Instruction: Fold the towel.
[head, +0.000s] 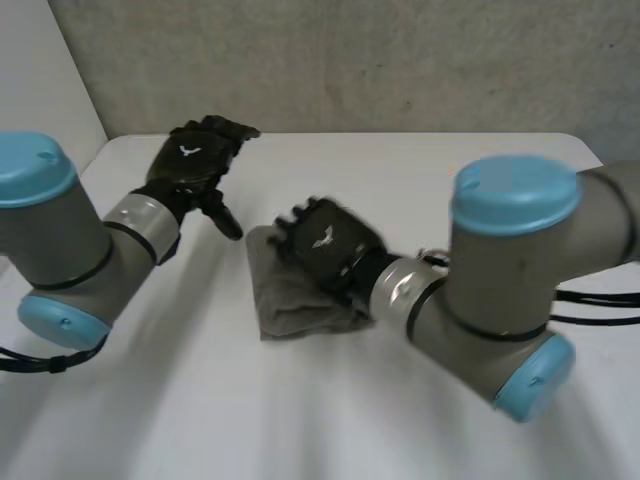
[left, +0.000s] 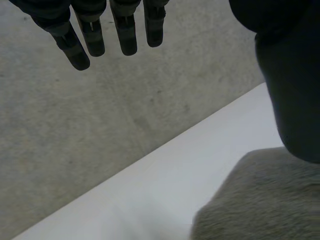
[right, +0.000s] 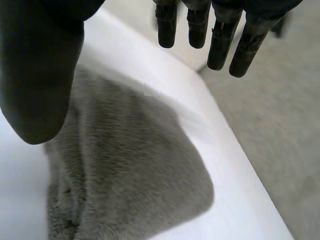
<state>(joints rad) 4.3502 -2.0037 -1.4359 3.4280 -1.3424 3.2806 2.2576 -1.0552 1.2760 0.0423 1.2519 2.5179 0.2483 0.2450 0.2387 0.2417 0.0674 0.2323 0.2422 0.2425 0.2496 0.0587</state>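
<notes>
— Grey towel is lying in a small folded heap on the white table. Where is it sitting relative to the hands?

— It is lying under the right hand, whose palm is facing down over it. In the right wrist view the cloth is spreading out below the thumb, and the fingers are reaching out past its edge.

— Is that hand gripping anything?

— No. Its fingers are hanging straight and slightly apart, holding nothing. Whether the palm is touching the cloth, I cannot tell.

— And the other one?

— The left hand is hanging well apart from the towel, beside it and nearer the grey wall. Its fingers are pointing straight out, loose and holding nothing. In the left wrist view a rounded corner of the towel is showing just beyond the thumb.
</notes>
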